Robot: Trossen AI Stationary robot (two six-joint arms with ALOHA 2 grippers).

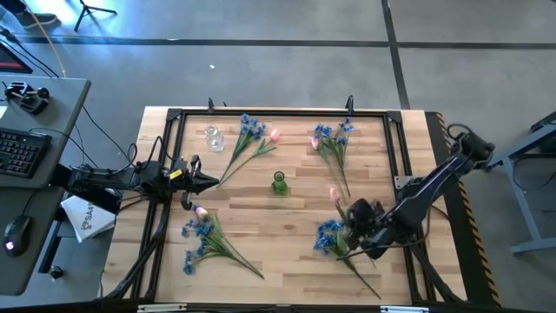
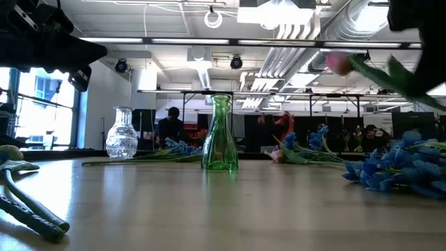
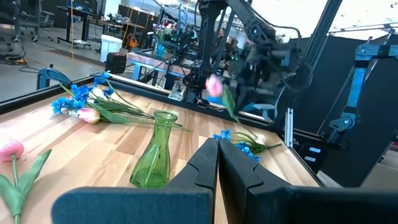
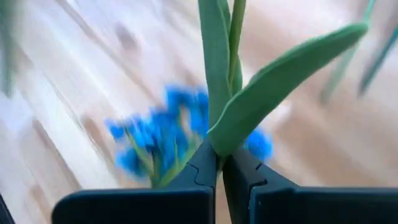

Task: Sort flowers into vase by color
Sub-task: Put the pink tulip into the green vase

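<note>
High view: straight down, far, taking in the whole surface. Low view: level at the surface's edge, facing the room, sharing the green vase with high and left wrist views. Right wrist view: close above blue blossoms.

Green vase — blue blossoms, pink tulip

Bright overhead ceiling lights, motion-blurred wrist views, soft shadows
</note>
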